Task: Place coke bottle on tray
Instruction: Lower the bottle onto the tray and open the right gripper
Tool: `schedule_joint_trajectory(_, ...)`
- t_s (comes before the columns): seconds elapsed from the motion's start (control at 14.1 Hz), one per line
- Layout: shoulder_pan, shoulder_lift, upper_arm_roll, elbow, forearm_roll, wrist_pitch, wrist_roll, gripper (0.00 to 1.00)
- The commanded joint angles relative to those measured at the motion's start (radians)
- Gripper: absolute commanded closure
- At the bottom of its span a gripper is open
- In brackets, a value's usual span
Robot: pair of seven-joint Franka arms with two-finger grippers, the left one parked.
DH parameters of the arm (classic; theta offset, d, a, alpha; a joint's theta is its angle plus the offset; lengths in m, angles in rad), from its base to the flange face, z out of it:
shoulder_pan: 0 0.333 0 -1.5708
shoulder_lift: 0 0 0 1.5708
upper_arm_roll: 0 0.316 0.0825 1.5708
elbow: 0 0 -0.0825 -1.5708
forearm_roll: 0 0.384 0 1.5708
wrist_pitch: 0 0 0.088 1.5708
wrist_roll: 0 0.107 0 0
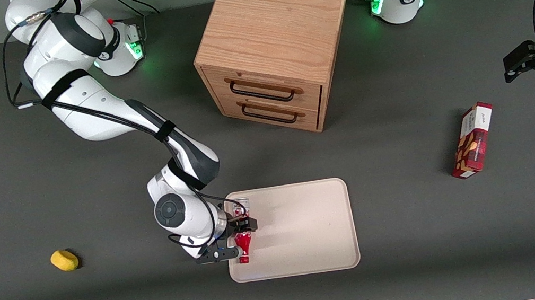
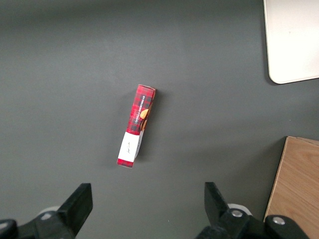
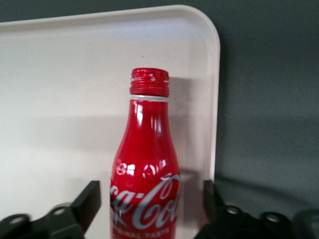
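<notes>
Bottle lies flat over the tray, at the end toward the working arm, cap pointing at the front camera. Its long axis runs straight out from the gripper. The fingers sit on both sides of its body; I cannot tell if they squeeze it. One bottle, one tray, two grippers, one cabinet, one snack box, one yellow lump.
</notes>
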Motion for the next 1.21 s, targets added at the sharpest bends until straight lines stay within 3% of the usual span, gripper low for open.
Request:
schedule_joint_trajectory(0.0,0.016,0.017,-0.01,0.023,-0.032,0.008,0.023,0.0)
schedule_joint_trajectory(1.14,0.014,-0.017,-0.001,0.021,-0.034,0.003,0.031,0.0)
